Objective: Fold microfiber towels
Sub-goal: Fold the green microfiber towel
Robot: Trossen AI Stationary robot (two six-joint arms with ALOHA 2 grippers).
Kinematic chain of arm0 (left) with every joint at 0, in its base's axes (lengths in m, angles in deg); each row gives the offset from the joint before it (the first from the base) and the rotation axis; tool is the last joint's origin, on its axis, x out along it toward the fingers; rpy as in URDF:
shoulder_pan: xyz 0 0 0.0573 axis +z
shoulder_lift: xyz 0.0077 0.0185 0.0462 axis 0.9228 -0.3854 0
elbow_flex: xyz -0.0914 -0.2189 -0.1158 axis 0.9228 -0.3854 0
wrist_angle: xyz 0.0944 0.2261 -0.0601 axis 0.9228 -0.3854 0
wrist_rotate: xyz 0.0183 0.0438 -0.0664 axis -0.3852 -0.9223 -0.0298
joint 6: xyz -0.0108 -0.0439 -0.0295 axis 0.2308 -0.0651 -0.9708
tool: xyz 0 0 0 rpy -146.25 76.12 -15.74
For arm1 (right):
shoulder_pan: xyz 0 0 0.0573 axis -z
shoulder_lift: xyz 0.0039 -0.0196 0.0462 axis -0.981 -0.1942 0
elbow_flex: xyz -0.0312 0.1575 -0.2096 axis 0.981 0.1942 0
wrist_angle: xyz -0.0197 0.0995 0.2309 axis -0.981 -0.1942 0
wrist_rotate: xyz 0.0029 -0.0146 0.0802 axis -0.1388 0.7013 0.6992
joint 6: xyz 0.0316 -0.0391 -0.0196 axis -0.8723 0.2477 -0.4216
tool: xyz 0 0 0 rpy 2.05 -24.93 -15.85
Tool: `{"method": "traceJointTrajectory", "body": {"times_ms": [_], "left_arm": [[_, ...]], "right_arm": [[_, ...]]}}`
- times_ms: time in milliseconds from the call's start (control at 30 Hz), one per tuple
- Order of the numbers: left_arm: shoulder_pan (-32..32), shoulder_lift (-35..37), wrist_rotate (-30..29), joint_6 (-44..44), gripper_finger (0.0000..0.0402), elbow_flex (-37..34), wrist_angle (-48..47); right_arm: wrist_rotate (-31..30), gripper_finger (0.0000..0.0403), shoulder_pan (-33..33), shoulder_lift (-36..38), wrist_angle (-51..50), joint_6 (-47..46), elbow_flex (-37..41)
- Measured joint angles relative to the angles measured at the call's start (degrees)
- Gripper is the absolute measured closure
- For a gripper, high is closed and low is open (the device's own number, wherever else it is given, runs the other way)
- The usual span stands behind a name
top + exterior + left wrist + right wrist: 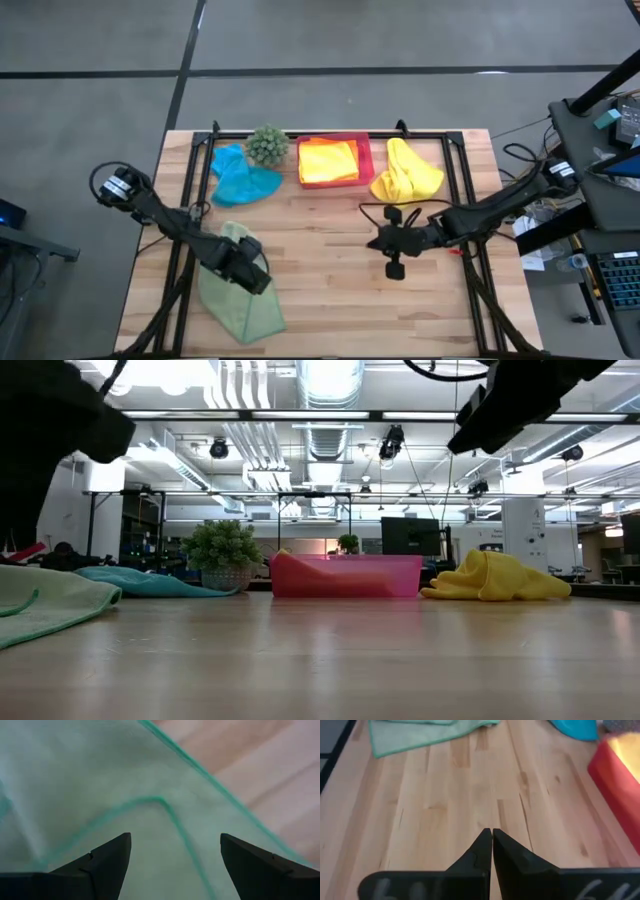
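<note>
A light green towel (240, 305) lies flat at the table's near left, one layer's corner (161, 800) resting on another layer. My left gripper (250, 275) points down just above it, open, its fingertips (120, 842) astride that corner. Whether they touch the cloth does not show. A teal towel (243, 182) lies crumpled at the far left. A yellow towel (405, 177) lies heaped at the far right. Another yellow towel (328, 160) lies folded in the pink tray (366, 160). My right gripper (492, 832) hovers shut over bare wood at mid-table.
A small spiky green plant (267, 145) stands at the far edge between the teal towel and the tray. A black frame (455, 150) runs along the table's far and side edges. Bare wood (330, 300) lies between the two grippers and toward the near edge.
</note>
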Motion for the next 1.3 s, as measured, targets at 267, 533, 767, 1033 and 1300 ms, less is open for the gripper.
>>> {"method": "traceJointTrajectory", "body": {"times_ms": [267,533,767,1033,1300], "left_arm": [[-0.54,-1.84,-3.56,30.12,0.0112,-0.36,2.18],[-1.63,-4.79,-3.70,53.63,0.0112,-0.87,2.44],[-1.55,-4.90,-3.96,55.88,0.0112,-1.63,3.42],[-1.51,-4.89,-4.48,54.99,0.0151,-6.09,10.90],[-1.46,-4.90,-3.89,55.36,0.0255,-6.16,11.23]], "right_arm": [[0.02,0.0394,0.02,-2.41,2.22,0.91,0.00],[-1.73,0.0394,0.02,-2.40,2.59,0.53,0.00],[-1.99,0.0394,0.02,-2.40,2.54,0.37,0.00],[-3.05,0.0394,0.02,-2.39,2.49,0.87,0.00],[-3.06,0.0394,0.02,-2.39,2.51,0.54,0.00]]}}
